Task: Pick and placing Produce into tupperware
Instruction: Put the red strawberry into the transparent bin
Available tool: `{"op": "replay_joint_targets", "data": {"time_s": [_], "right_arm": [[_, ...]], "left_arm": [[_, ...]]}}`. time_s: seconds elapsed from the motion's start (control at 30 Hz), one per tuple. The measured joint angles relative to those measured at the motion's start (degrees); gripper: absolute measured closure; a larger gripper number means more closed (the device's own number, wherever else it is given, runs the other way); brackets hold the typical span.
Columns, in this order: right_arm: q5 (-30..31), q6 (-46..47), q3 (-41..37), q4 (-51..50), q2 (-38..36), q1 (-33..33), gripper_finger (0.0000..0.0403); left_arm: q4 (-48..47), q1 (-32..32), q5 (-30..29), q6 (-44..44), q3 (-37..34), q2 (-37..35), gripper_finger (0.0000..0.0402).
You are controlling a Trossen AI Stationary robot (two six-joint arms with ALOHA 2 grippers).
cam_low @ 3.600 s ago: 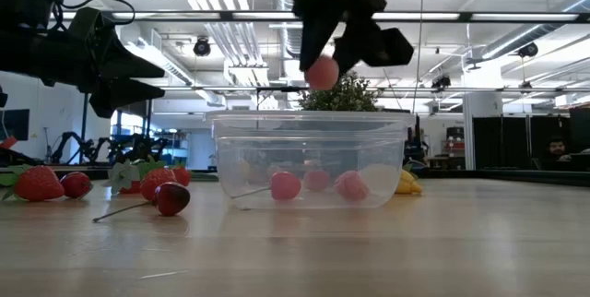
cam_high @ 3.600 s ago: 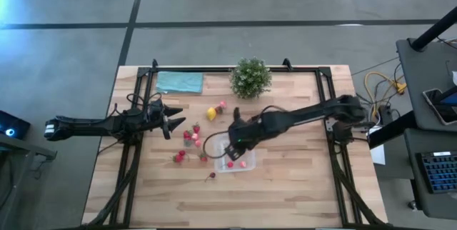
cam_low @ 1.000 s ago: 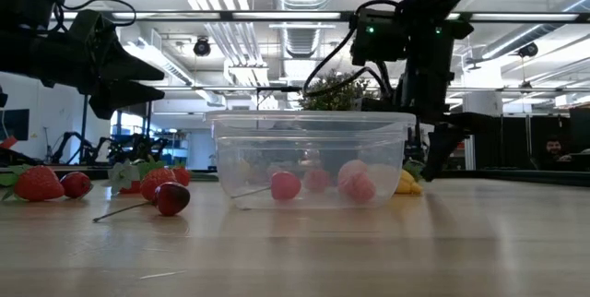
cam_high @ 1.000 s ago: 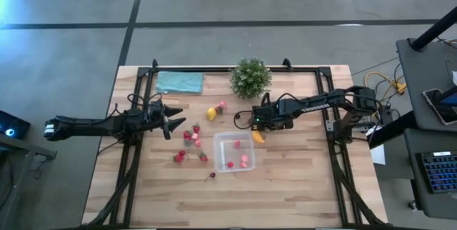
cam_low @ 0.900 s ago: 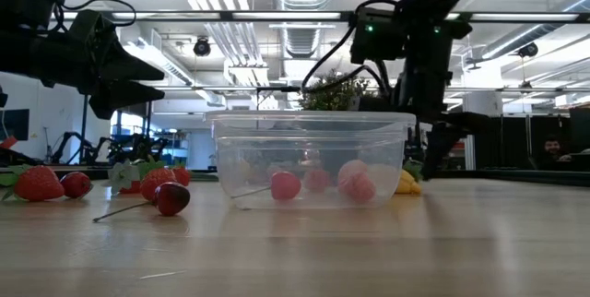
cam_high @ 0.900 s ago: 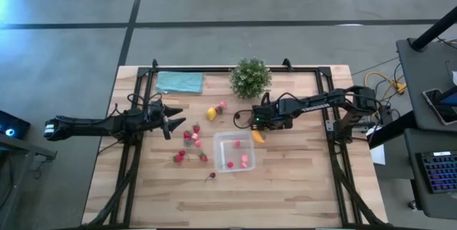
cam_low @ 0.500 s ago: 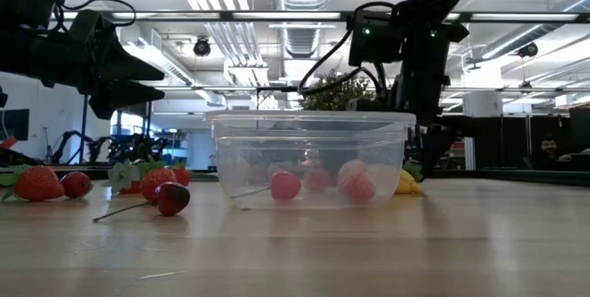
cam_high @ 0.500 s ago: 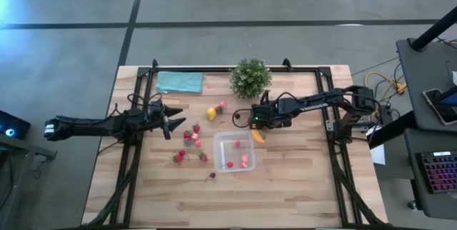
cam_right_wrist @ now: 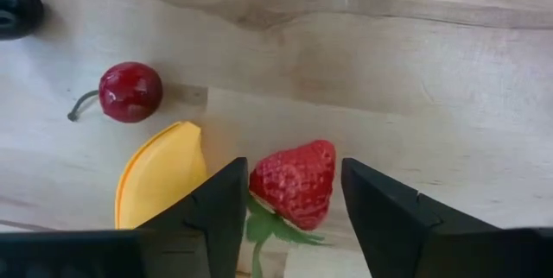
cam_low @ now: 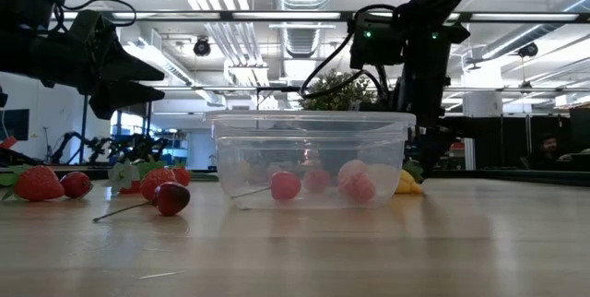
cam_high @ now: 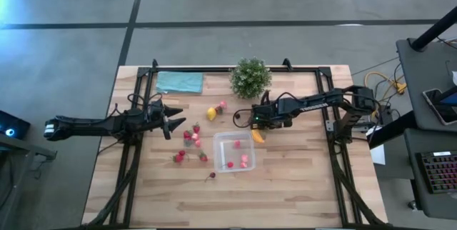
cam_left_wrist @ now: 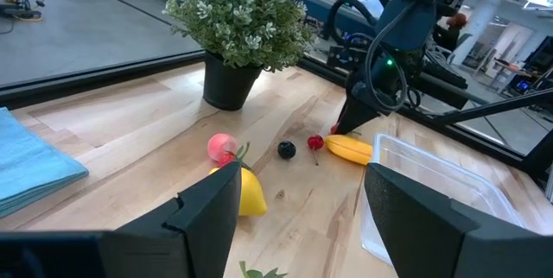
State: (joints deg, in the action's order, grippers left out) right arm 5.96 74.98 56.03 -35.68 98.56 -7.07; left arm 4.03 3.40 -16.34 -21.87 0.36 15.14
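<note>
The right gripper (cam_right_wrist: 287, 217) is lowered over a small red toy strawberry (cam_right_wrist: 296, 182), its 2 fingers spread either side, not clenched, beside the yellow-orange banana (cam_right_wrist: 161, 175). The left gripper (cam_high: 169, 125) hangs released near the bench's left edge.

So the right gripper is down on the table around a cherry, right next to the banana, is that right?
Not quite: the right gripper is down on the table beside the banana, but a red strawberry lies between its fingers, as the right wrist view shows. The cherry lies apart, beyond the banana.

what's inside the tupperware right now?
The tupperware holds a few pink-red fruits on its floor; the high view shows about four. The low view's glare and rim could hide more. Banana lies outside it.
</note>
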Motion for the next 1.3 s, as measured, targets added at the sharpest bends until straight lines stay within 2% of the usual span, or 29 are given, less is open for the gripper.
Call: {"op": "replay_joint_targets", "data": {"time_s": [0.3, 0.8, 1.1, 1.3], "right_arm": [[-1.11, 0.0, -0.02, 0.06, -0.07, 0.0, 0.0257], [-1.8, -0.02, 0.23, -0.04, -1.53, 0.04, 0.0261], [-0.98, -2.94, 3.57, -0.04, -6.94, 0.06, 0.0261], [-1.38, -7.36, 9.63, -0.01, -7.7, 2.11, 0.0261]], "left_arm": [[0.0, 0.01, 0.0, 0.01, 0.0, 0.0, 0.0168], [0.01, 0.0, 0.0, 0.01, 0.0, 0.0, 0.0168], [0.0, 0.01, 0.0, 0.01, -0.01, 0.0, 0.0169], [0.0, 0.01, 0.0, 0.01, 0.0, -0.01, 0.0169]]}}
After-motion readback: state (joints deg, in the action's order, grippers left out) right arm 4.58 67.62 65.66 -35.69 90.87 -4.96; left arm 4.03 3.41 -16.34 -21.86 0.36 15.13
